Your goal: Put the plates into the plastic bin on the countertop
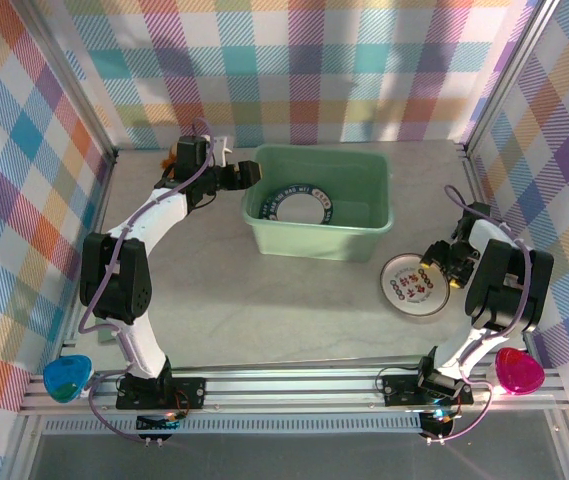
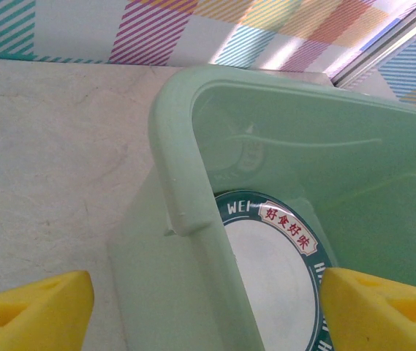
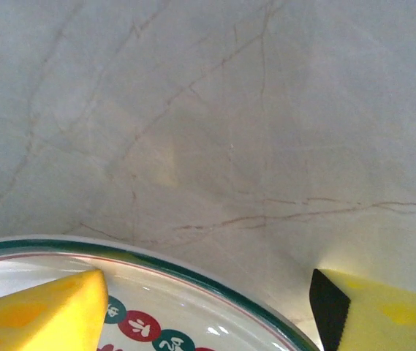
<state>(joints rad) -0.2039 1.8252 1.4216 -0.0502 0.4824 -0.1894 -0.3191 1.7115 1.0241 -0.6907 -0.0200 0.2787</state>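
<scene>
Right fingers (image 3: 43,307) are spread and straddle the rim of the dotted plate (image 1: 410,286), which lies flat on the worktop (image 1: 264,310) just right of the plastic bin (image 1: 314,240). One finger is over the plate, the other outside on bare worktop. No pinch yet. To do it well: get the outer finger low under the rim, close firmly on the rim, then lift level and clear the bin wall before releasing. Left fingers (image 2: 39,307) are also spread, either side of the bin's left rim, holding nothing. Teal-banded plate (image 1: 300,207) lies in the bin.
</scene>
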